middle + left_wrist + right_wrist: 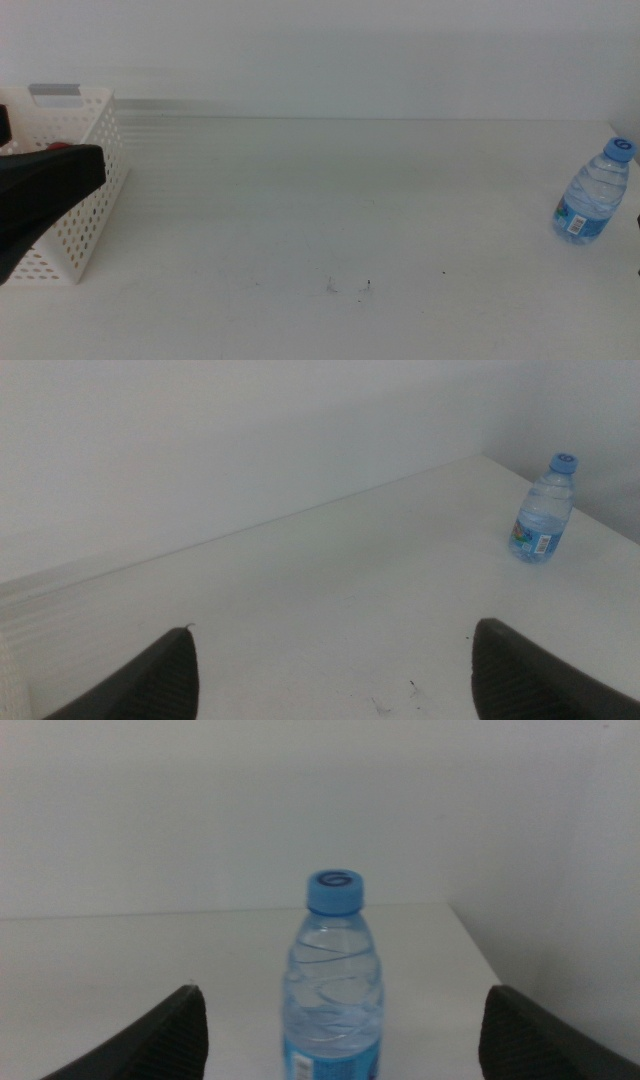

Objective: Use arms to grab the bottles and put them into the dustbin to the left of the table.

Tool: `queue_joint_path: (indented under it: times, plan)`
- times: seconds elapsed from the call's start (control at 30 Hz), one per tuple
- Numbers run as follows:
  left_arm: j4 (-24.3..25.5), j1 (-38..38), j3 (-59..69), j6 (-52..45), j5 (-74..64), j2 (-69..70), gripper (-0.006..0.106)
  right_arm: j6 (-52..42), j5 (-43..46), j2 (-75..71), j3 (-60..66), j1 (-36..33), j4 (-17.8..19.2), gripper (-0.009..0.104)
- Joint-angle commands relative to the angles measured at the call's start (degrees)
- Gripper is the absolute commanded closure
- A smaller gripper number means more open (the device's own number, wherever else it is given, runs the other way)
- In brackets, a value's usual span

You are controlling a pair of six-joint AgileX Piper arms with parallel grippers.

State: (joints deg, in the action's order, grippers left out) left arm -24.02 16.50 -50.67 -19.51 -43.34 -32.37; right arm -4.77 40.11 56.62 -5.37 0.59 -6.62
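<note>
A small clear water bottle (pixel 594 193) with a blue cap stands upright near the table's right edge. It also shows far off in the left wrist view, bottle (pixel 545 510). In the right wrist view the bottle (pixel 334 982) stands straight ahead of my right gripper (pixel 340 1035), whose jaws are open and wide apart on either side of it, not touching. My left gripper (pixel 335 670) is open with nothing between its jaws; its dark arm (pixel 45 190) hangs at the far left over the white perforated dustbin (pixel 90 190). Something red (pixel 60 146) peeks out inside the dustbin.
The white table (pixel 330 220) runs back to a white wall. A few tiny dark specks (pixel 350 287) mark the tabletop near the front middle. A grey tab (pixel 55 90) sits on the dustbin's rim.
</note>
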Motion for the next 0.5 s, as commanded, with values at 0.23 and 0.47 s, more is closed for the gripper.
queue_joint_path:
  times: [0.23,0.47]
  plan:
    - [0.0,0.1,0.2,-0.1,0.7,0.2,0.007,-3.6,18.7,19.2,-1.0,0.3,-3.1,0.016]
    - [0.0,0.1,0.2,-0.1,0.7,0.2,0.007,-5.4,18.1,27.2,-8.0,0.3,-1.6,0.011]
